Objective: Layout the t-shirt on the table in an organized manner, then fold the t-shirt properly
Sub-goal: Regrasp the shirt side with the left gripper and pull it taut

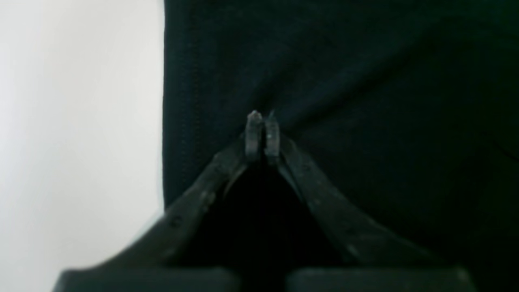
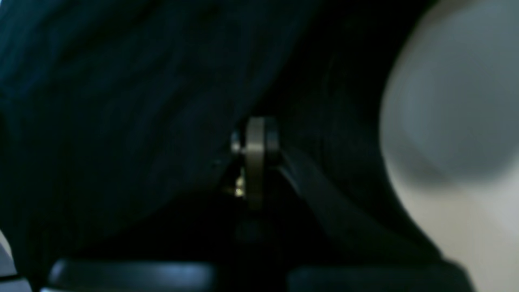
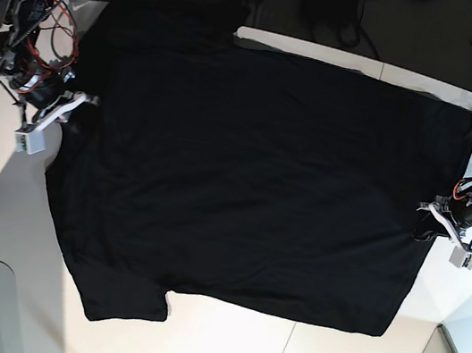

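Counter [image 3: 220, 328] first: white, panelled, and the black t-shirt [image 3: 245, 178] covers most of it, plain side up, spread nearly flat. Its far corner on the base view's left runs off the back of the counter into the dark zone, and one sleeve pokes out at the near corner on the base view's left.

Right hand [image 2: 256, 134] is fully closed at the shirt's side edge on the base view's left. Its wrist view shows dark cloth bunched around the tips, so it looks pinched on fabric. Left hand [image 1: 262, 121] is closed too, tips together just inside the opposite hemmed edge. Creases fan out from the tips, so I judge it has a pinch of cloth as well.

Risks from here:
- Both pinches look shallow, near the hem. A sideways pull to tension the shirt could slip one out, and that side goes slack.
- Uneven lift between the arms would skew the body and undo the layout.
- The far edge may snag or drag off the back when pulled.
- That loose sleeve could get trapped in a fold.
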`<state>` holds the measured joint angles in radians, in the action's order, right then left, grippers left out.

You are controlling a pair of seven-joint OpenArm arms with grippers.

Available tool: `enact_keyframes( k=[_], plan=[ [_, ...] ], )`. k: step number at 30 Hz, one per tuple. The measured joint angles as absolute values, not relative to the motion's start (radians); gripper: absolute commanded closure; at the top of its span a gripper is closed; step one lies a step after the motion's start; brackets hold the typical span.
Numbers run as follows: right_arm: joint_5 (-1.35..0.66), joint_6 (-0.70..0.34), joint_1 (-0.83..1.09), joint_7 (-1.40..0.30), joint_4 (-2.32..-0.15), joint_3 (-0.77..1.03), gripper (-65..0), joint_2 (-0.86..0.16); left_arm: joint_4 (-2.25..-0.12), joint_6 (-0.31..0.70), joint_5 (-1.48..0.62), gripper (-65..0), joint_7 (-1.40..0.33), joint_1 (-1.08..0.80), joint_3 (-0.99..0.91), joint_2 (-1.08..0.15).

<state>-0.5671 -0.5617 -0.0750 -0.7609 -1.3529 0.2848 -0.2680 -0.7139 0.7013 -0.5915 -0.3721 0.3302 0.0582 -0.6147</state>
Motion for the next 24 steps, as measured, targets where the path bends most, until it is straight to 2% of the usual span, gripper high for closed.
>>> enact_keyframes(
  k=[2, 4, 11, 17, 24],
  plan=[
    [-0.532, -0.568, -0.079, -0.702, -1.324, 0.263, 0.0, -0.269, -0.714, 0.701, -0.613, -8.0, -0.379, 0.330, 0.058, -0.615],
    [-0.515, -0.571, -0.083, -0.652, -1.289, 0.261, 0.0, -0.269, -0.713, 0.705, -0.627, -12.4, -0.382, 0.329, 0.058, -0.614],
    [-0.496, -0.598, -0.138, -0.593, -1.162, 0.261, 0.0, -0.284, -0.713, 0.704, -0.651, -12.6, -0.394, 0.329, 0.058, -0.614],
    [-0.485, -0.599, -0.234, -0.596, -1.058, 0.260, 0.0, -0.319, -0.710, 0.700, -0.744, -12.6, -0.416, 0.328, 0.059, -0.612],
    [-0.420, -0.576, -0.317, -0.611, -1.007, 0.260, 0.0, -0.352, -0.707, 0.693, -0.731, -12.6, -0.434, 0.371, 0.062, -0.581]
  ],
)
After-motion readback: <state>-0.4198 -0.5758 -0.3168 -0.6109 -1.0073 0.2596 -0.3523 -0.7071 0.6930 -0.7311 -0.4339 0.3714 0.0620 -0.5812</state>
